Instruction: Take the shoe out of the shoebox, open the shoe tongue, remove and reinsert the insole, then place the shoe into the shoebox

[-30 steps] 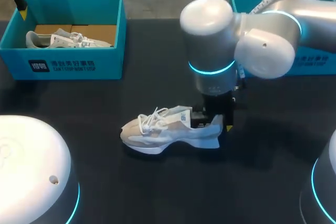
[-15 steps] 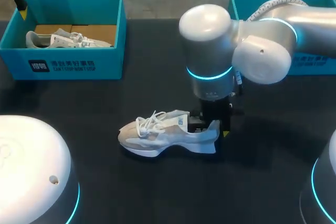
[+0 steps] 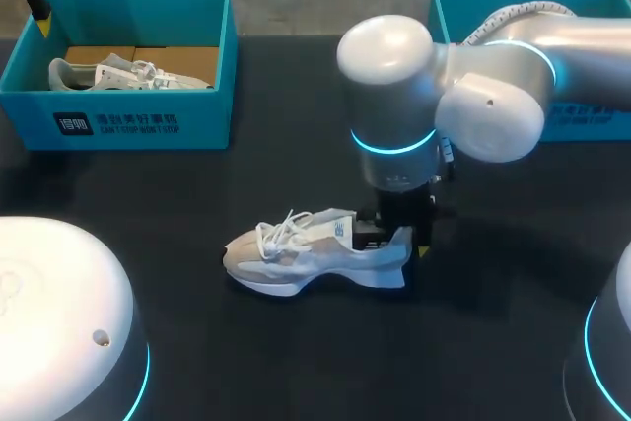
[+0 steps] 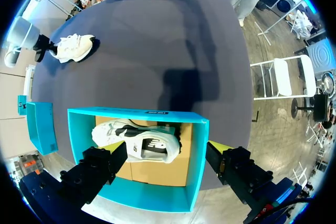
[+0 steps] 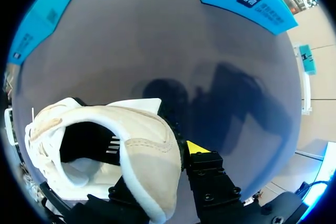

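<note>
Head view: the shoe [image 3: 306,251] lies on its sole mid-table [image 3: 197,184], toe toward nine o'clock. My right gripper [image 3: 399,236] stands at its heel, the three o'clock end. A shoebox [image 3: 128,120] at ten o'clock holds a second shoe [image 3: 118,74].

Left wrist view: my left gripper [image 4: 170,150] hangs spread wide above that shoebox, touching neither box nor second shoe.

Right wrist view: my right gripper pinches the shoe's heel wall, one finger inside, one outside.
</note>
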